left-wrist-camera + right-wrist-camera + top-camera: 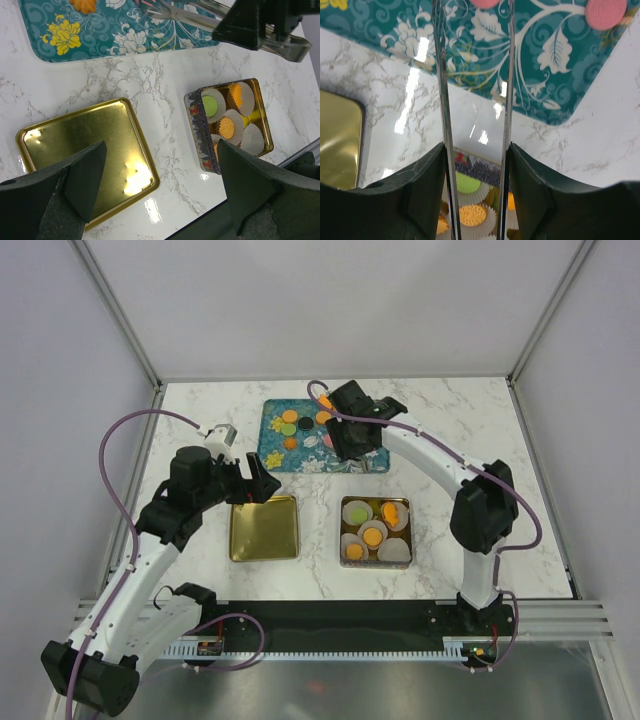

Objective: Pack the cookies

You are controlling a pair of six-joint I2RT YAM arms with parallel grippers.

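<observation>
Grey panel walls (60, 340) are boxing in a glossy white marbled worktop (480, 440), which is carrying everything and throwing back bright glare. A teal flowered tray (285, 458) is sitting at its far middle, with 2 tins lying nearer the arms. An empty gold tin (264, 528) is lying on the left, and a patterned tin (196, 131) lined with white paper cups (251, 137) on the right. The left hand (161, 150) is hovering over the gold tin with its fingers spread wide, pinching nothing. The right hand (476, 147) is reaching over the tray's right part, pressed onto a pair of metal tongs (441, 75) whose 2 blades are standing apart. The cookies (290, 417) are lying loose on the tray, with pink cookies (605, 12) up by the far ends of the blades, while more are resting in the cups. By my judgement, a thin disc is likely going to skid on the slick tray as the blades close. It could also be slipping out mid-carry onto bare marble, and the tongs may be twisting in the grip, tipping a light cup.
</observation>
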